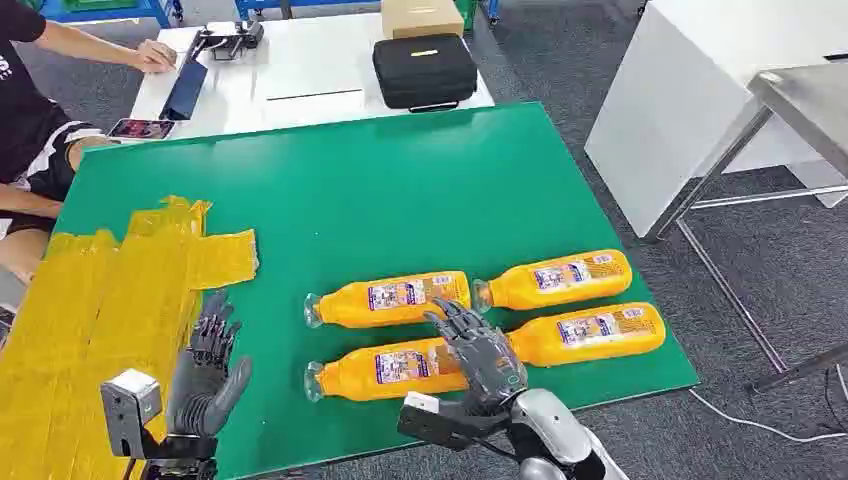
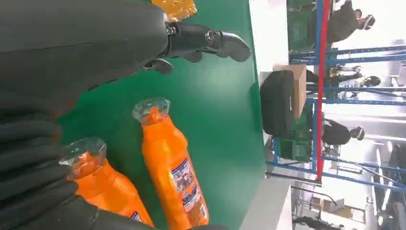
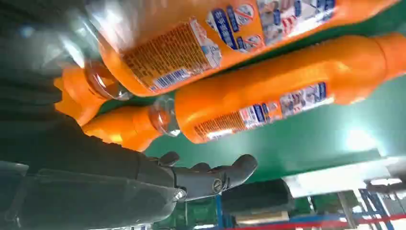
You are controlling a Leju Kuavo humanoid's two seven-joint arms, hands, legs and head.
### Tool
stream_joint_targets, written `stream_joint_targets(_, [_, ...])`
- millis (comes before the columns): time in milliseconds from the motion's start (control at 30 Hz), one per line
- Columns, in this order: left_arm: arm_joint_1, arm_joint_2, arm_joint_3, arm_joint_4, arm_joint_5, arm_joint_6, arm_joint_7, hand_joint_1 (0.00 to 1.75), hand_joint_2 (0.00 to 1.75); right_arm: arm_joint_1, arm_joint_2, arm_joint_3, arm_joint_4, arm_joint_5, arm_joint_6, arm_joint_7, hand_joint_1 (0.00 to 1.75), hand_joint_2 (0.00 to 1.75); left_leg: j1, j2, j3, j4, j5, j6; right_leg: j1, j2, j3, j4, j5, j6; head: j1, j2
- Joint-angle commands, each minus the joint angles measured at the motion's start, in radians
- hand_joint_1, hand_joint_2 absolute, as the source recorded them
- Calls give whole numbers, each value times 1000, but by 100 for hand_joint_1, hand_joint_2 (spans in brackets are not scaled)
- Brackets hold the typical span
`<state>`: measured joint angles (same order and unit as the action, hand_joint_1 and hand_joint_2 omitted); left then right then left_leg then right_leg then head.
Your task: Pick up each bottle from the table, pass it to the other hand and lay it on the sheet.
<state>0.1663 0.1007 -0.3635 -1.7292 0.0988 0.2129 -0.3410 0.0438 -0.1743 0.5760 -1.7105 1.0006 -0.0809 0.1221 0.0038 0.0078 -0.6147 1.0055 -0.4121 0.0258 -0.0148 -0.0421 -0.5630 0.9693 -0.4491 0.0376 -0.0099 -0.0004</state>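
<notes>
Four orange juice bottles lie on their sides on the green table (image 1: 400, 190), in two rows. The far pair are one bottle (image 1: 390, 298) and another (image 1: 555, 279); the near pair are a bottle (image 1: 375, 372) and its neighbour (image 1: 590, 333). My right hand (image 1: 480, 350) hovers with fingers spread over the base end of the near-left bottle, holding nothing; its wrist view has the right hand (image 3: 119, 177) just beside the bottles (image 3: 268, 96). My left hand (image 1: 210, 370) is open at the edge of the yellow sheet (image 1: 110, 300), left of the bottle caps (image 2: 151, 108).
A person sits at the far left with an arm on the white table (image 1: 300, 80), which carries a black case (image 1: 425, 70) and a cardboard box (image 1: 420, 15). A white cabinet (image 1: 690, 90) and a metal table (image 1: 800, 100) stand to the right across grey floor.
</notes>
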Motion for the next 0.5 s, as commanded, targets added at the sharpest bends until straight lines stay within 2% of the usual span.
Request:
stream_joint_targets(33, [-33, -8, -6, 61, -7, -25, 31, 0, 175, -59, 25, 4, 137, -2, 25, 24, 0, 175, 1, 1, 3, -1, -1, -1, 0, 3, 3, -2, 0, -1, 0, 0])
stream_joint_targets(200, [-46, -12, -10, 74, -12, -23, 35, 0, 175, -46, 48, -17, 153, 14, 62, 35, 0, 175, 0, -1, 7, -2, -1, -2, 0, 3, 7, -3, -2, -2, 0, 0])
stream_joint_targets(500, [-48, -12, -9, 86, -21, -29, 54, 0, 175, -45, 72, -40, 202, 18, 91, 43, 0, 175, 0, 0, 4, -2, -1, -1, 0, 2, 4, -2, -1, -1, 0, 0])
